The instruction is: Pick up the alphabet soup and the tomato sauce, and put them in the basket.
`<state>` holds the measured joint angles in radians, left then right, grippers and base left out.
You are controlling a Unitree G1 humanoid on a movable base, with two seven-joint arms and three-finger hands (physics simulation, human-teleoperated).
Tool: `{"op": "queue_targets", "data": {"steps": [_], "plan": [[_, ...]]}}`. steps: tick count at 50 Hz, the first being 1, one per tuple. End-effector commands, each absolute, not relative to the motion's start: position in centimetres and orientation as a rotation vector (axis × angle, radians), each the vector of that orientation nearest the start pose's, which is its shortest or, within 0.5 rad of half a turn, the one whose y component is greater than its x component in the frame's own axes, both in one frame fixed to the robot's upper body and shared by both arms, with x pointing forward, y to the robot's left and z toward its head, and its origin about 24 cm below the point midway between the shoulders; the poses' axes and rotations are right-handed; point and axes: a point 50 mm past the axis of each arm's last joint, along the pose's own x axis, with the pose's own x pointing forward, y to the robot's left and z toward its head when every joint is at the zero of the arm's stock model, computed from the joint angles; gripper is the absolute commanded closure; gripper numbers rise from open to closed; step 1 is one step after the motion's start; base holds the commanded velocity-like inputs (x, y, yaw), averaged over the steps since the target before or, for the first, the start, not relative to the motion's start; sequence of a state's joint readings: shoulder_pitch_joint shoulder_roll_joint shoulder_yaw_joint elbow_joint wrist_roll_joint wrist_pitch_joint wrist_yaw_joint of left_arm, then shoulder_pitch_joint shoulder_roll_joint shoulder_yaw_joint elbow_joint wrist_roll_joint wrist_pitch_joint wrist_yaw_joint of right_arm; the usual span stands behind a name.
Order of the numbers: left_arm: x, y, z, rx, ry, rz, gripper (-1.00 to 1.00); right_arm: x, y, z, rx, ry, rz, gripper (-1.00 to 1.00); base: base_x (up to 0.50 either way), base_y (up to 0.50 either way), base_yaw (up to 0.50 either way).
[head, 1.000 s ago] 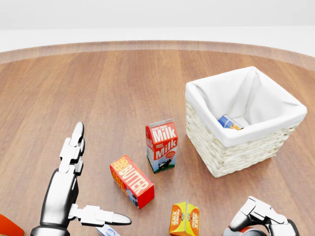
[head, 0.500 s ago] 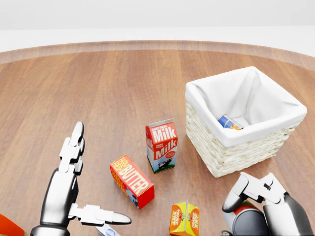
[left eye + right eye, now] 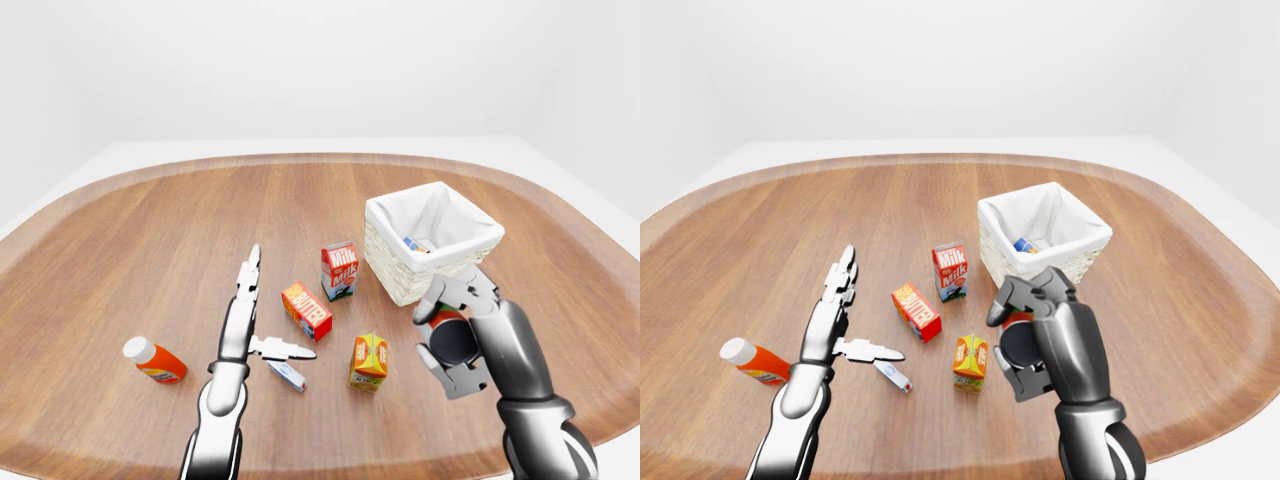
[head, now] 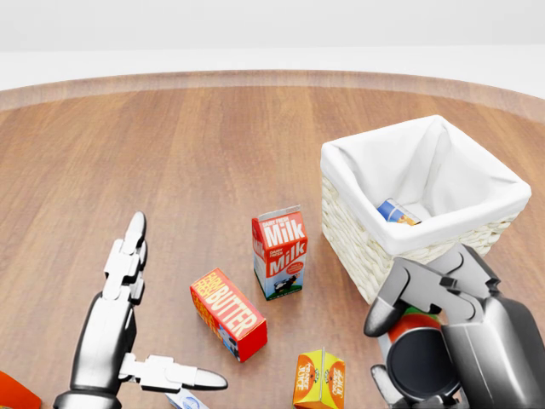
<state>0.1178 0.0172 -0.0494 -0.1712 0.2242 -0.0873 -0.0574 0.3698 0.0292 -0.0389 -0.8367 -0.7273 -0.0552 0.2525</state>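
Landmark: milk carton (image 4: 279, 252), printed "Milk" twice in white on red. Eye views show, well left of it, an orange bottle (image 3: 154, 361) with white cap lying on the wooden tabletop (image 3: 150, 240); head view catches only a corner of it. Left hand (image 4: 119, 315) left of the milk, fingers (image 4: 130, 247) spread flat, thumb out, holding nothing. Small blue-white tube (image 3: 286, 375) just under its thumb. Below-left of the milk, red box reading "BUTTER" (image 4: 228, 313). Below the milk, orange-yellow carton (image 4: 319, 380), writing too small to read. Right of the milk, wicker basket (image 4: 358, 247) with white liner; alphabet soup (image 4: 397, 212) can lies inside. Below-right of the milk, right hand (image 4: 434, 336), fingers curled round the tomato sauce (image 4: 415, 326) can, lifted beside the basket's near wall.
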Motion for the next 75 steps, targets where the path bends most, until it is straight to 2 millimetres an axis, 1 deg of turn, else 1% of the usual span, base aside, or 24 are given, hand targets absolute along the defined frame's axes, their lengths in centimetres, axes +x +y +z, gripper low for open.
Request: {"op": "queue_targets", "data": {"steps": [1, 8, 11, 15, 35, 51, 53, 61, 66, 68, 69, 75], "plan": [[22.9, 14.3, 6.3, 0.229, -0.145, -0.075, -1.0, 16.6, -15.5, 18.0, -0.911, -0.445, -0.072, 1.0, 0.0, 0.0, 0.0], [22.9, 14.3, 6.4, 0.229, -0.15, -0.076, -1.0, 17.1, -15.3, 19.6, -0.929, -0.473, -0.082, 1.0, 0.0, 0.0, 0.0], [22.9, 14.3, 6.4, 0.228, -0.147, -0.076, -1.0, 17.3, -14.9, 20.6, -0.955, -0.523, -0.068, 1.0, 0.0, 0.0, 0.0], [22.9, 14.3, 6.4, 0.228, -0.15, -0.077, -1.0, 17.8, -14.5, 21.4, -0.982, -0.56, -0.056, 1.0, 0.0, 0.0, 0.0], [23.1, 14.3, 6.3, 0.227, -0.144, -0.072, -1.0, 21.1, -13.6, 23.6, -1.097, -0.621, -0.007, 1.0, 0.0, 0.0, 0.0], [23.1, 14.3, 6.5, 0.226, -0.153, -0.072, -1.0, 24.4, -13.3, 25.1, -1.145, -0.626, 0.012, 1.0, 0.0, 0.0, 0.0], [23.1, 14.4, 6.5, 0.226, -0.151, -0.072, -1.0, 24.4, -13.1, 25.2, -1.152, -0.629, 0.015, 1.0, 0.0, 0.0, 0.0], [23.1, 14.3, 6.4, 0.227, -0.148, -0.077, -1.0, 25.6, -13.6, 25.0, -1.157, -0.599, 0.014, 1.0, 0.0, 0.0, 0.0], [23.1, 14.3, 6.2, 0.228, -0.142, -0.078, -1.0, 26.1, -13.7, 25.3, -1.166, -0.594, 0.012, 1.0, 0.0, 0.0, 0.0], [23.1, 14.3, 6.0, 0.228, -0.133, -0.077, -1.0, 26.5, -13.8, 25.4, -1.168, -0.587, 0.015, 1.0, 0.0, 0.0, 0.0], [23.1, 14.3, 6.3, 0.229, -0.144, -0.08, -1.0, 26.9, -13.8, 25.4, -1.17, -0.581, 0.018, 1.0, 0.0, 0.0, 0.0], [23.1, 14.3, 6.3, 0.229, -0.145, -0.08, -1.0, 28.1, -13.8, 25.7, -1.195, -0.563, 0.016, 1.0, 0.0, 0.0, 0.0]]}}
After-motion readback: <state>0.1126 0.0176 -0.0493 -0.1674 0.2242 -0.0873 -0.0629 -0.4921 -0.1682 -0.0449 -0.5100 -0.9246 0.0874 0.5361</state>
